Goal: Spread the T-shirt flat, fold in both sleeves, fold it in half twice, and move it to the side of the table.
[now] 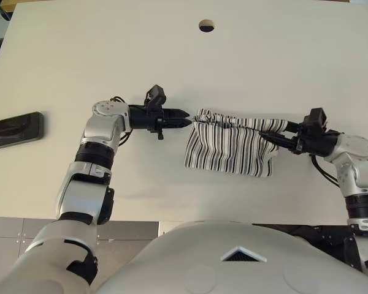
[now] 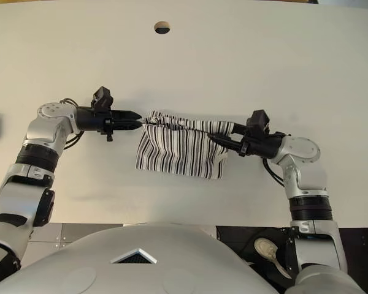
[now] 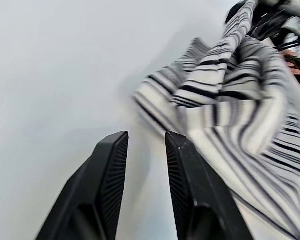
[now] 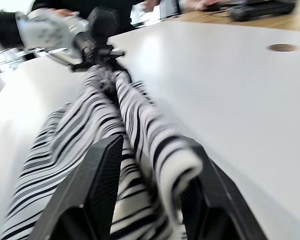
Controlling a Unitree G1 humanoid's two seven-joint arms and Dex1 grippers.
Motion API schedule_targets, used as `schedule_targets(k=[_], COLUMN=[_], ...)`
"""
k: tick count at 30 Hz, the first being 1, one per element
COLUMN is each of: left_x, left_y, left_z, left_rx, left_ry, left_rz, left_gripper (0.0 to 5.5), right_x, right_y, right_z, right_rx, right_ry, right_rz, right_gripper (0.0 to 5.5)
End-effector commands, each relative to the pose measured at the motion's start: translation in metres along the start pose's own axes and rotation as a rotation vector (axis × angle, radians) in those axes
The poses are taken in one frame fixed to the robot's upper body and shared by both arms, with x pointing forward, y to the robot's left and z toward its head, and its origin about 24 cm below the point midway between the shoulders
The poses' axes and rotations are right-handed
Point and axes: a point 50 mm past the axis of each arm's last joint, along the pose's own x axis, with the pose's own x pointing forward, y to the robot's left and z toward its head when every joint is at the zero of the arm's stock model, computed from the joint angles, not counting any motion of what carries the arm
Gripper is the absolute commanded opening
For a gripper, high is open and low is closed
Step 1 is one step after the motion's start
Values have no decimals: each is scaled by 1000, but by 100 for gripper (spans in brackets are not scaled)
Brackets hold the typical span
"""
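Head camera: a striped T-shirt lies bunched in a rough rectangle on the tabletop. A round hole sits well beyond the T-shirt, and a dark flat device lies far off its left side. The left end effector is just beside the T-shirt's far left corner, and the right end effector is at its far right corner. The far edge is gathered into a loose rope between them.

Left wrist camera: the left end effector is released. Its fingers are parted with only bare tabletop between them, and the T-shirt lies just ahead.

Right wrist camera: the right end effector is clenched on a rolled edge of the T-shirt, which runs off toward the other arm.

The fabric looks light, soft and limp, likely to sag, bunch and drag rather than hold any shape. Corners and hems appear the surest holds. A pinch at each far corner, drawn apart, should spread it flat.
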Motion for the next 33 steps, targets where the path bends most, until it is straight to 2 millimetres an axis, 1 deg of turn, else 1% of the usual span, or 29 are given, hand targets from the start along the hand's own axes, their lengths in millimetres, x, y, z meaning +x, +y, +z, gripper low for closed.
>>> schedule_targets(k=[1, 5, 7, 9, 10, 12, 13, 14, 16, 17, 20, 23, 25, 27, 29, 33], left_x=[-2, -5, -8, -11, -12, -14, -16, -17, -17, -17, -14, -13, -14, -13, -11, -8], left_y=[15, 26, 31, 34, 35, 37, 38, 38, 36, 34, 24, 19, 19, 19, 17, 15], left_z=[4, 2, 4, 11, 13, 23, 28, 33, 38, 39, 45, 49, 49, 48, 46, 43], left_rx=[-9, -18, -17, -15, -12, 12, 33, 54, 107, 123, 208, 229, 227, 226, 227, 226], left_ry=[48, 79, 61, 9, -6, -74, -118, -150, -200, -219, -297, -342, -343, -339, -335, -334], left_rz=[145, 259, 313, 340, 346, 371, 388, 399, 398, 387, 332, 308, 310, 313, 308, 296], left_gripper=[136, 136, 136, 136, 136, 136, 136, 136, 136, 136, 136, 136, 136, 136, 136, 136], right_x=[-3, -6, -8, -5, -4, 4, 11, 17, 30, 34, 48, 59, 66, 72, 75, 73], right_y=[-15, -29, -35, -34, -33, -24, -12, -1, 20, 27, 45, 59, 63, 61, 56, 43], right_z=[2, 0, 8, 22, 26, 43, 49, 50, 46, 43, 30, 21, 15, 9, 4, -9], right_rx=[23, -77, -183, -313, -354, -508, -632, -758, -902, -955, -992, -1016, -1046, -1054, -1056, -1048], right_ry=[18, 96, 98, 41, 20, -103, -137, -141, -140, -127, -125, -132, -110, -72, -26, 79], right_rz=[-109, -236, -302, -322, -324, -302, -248, -198, -89, -51, 51, 131, 169, 179, 173, 145], right_gripper=[175, 175, 175, 175, 175, 175, 175, 175, 175, 175, 175, 175, 175, 175, 175, 175])
